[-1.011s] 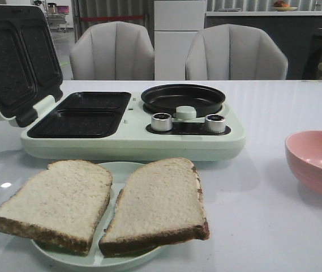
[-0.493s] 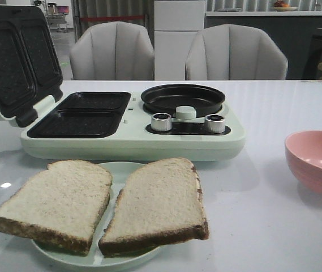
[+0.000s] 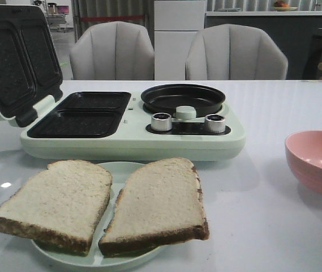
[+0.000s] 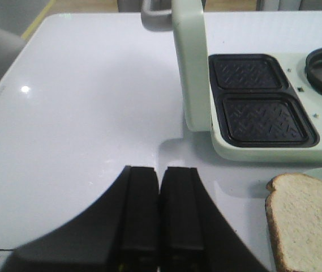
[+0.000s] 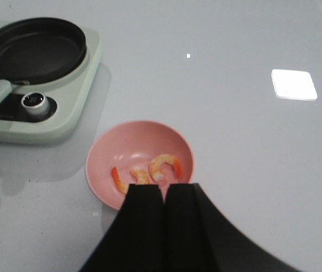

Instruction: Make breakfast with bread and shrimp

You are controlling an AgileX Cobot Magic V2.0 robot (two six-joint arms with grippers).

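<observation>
Left gripper: jaws closed together, empty, poised above bare table. Beside it, near the open grill, lies the bread: two pale slices with dark brown crust, side by side on a plate (edges overhanging its rim). Right gripper: jaws closed, empty. Just beyond its tips, a pink bowl holds the shrimp, small curled orange-pink pieces.
</observation>
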